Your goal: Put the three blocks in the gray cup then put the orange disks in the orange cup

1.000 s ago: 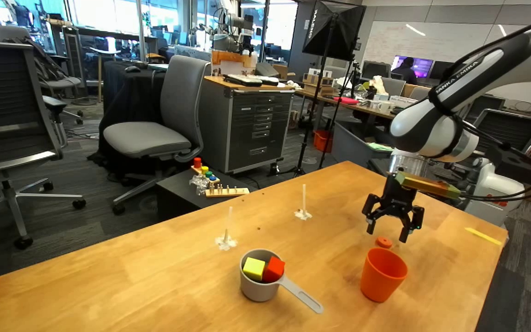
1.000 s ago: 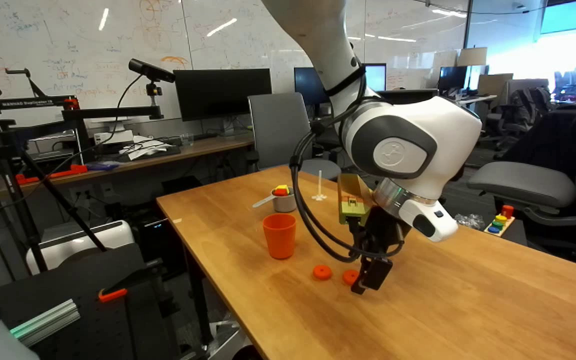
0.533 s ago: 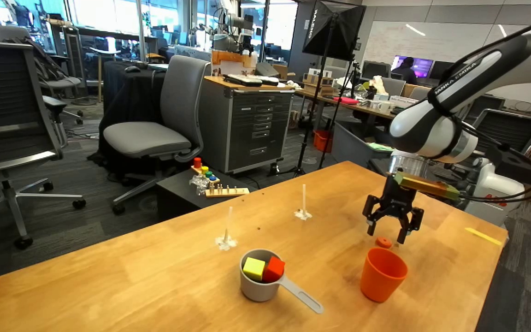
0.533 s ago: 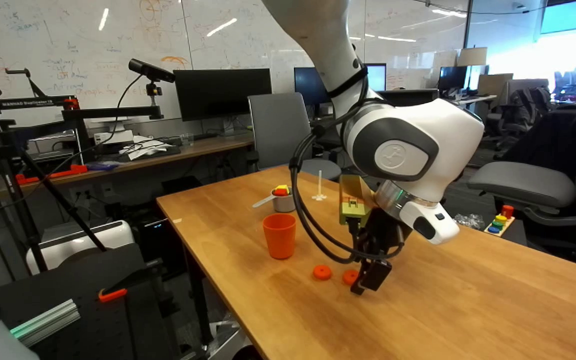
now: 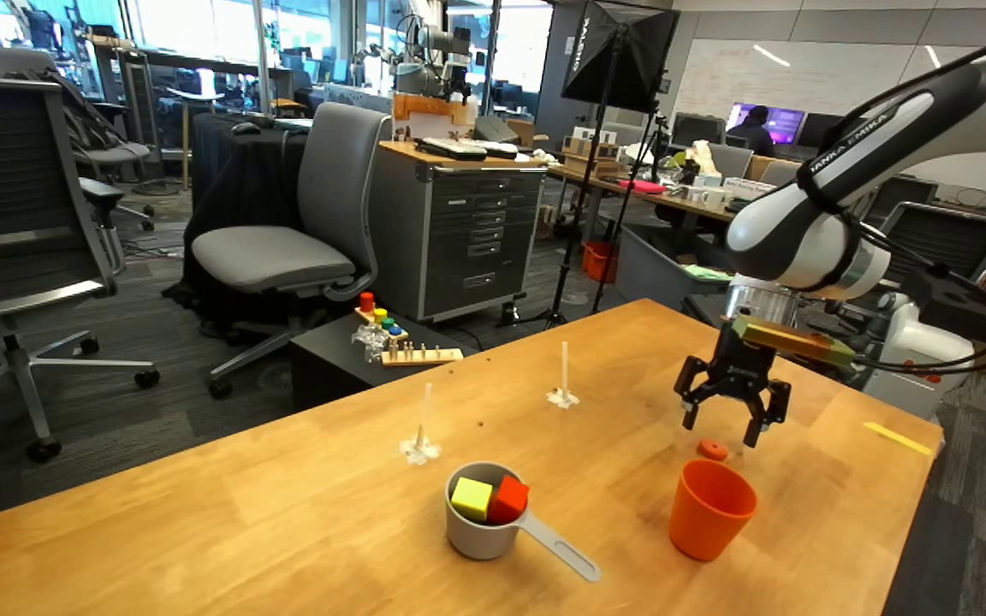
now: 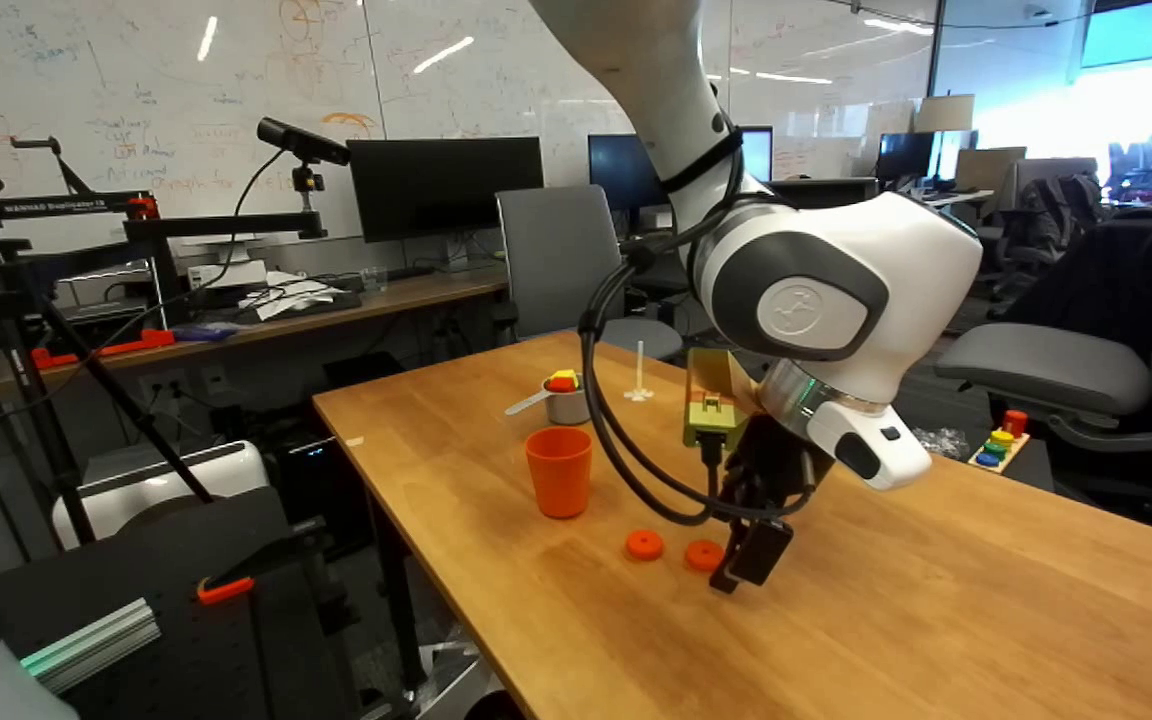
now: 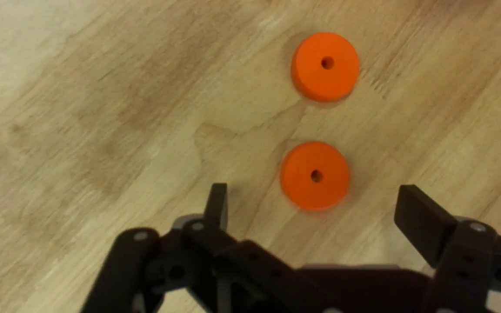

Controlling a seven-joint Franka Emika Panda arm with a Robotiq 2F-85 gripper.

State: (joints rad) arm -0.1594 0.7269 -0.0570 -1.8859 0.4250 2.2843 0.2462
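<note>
Grabbing the wrist view's near orange disk [image 7: 315, 191]? I'd center the wide-spread, empty pincer [image 5: 721, 430] before lowering and squeezing.

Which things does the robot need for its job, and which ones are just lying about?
For the job:
gripper
gray measuring cup
yellow block, in that cup
red block, in it too
two orange disks
orange cup
third block: can't see it

Just lying about:
two thin upright sticks
yellow tape strip
wooden peg board
black softbox light
</note>
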